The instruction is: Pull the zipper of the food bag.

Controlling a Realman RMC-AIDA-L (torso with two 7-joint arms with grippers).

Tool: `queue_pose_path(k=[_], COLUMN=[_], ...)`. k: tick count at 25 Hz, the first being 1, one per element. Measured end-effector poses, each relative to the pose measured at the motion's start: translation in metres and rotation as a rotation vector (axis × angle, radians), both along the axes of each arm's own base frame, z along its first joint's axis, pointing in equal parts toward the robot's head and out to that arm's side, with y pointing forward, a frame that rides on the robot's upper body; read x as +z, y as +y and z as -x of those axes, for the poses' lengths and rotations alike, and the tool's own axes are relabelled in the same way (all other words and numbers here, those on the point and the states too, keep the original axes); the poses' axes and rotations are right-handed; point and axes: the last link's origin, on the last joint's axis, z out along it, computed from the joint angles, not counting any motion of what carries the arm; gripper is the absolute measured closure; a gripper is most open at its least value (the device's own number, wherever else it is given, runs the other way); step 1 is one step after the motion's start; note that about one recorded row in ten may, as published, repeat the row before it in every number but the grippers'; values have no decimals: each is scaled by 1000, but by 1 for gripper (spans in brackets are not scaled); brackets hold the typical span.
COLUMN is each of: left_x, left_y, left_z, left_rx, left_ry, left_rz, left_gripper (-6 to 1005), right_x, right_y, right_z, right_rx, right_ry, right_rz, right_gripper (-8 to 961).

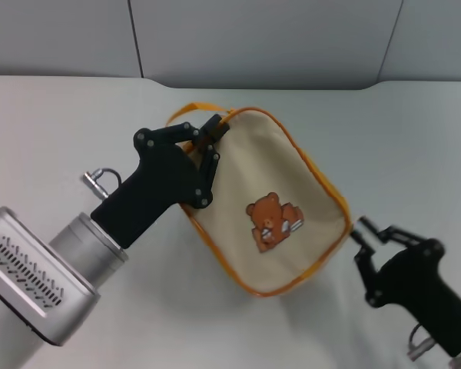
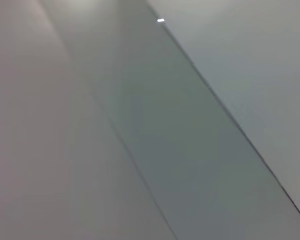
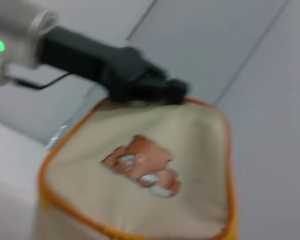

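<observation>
Zipper (image 1: 311, 173) tape is seen as the thin orange edge of the bear-printed panel of the food bag (image 1: 284, 184), which is held up over the white table (image 1: 54, 123) in the head view. The left gripper (image 1: 212, 137) is placed at the bag's far left corner, beside the orange strap loop (image 1: 186, 110); its jaws appear closed there (on which part of the bag cannot be told). The right gripper (image 1: 373, 234) is held just beside the bag's near right corner, jaws nearly shut and touching nothing.
</observation>
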Motion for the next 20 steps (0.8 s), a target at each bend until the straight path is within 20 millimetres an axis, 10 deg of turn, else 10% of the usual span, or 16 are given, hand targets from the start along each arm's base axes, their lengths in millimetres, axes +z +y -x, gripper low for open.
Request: queue_pose_path(k=[6, 20], left_x=[-13, 7], left_y=[-16, -19], left_z=[3, 32], left_rx=[92, 309], left_ry=[-62, -357], left_rz=[60, 181], left_gripper=[957, 803], right_x=[23, 72], right_y=[-1, 38], right_z=[0, -9], right_rx=[-14, -62], right_ry=[166, 572], right_rz=[-55, 400], right_gripper=[808, 285])
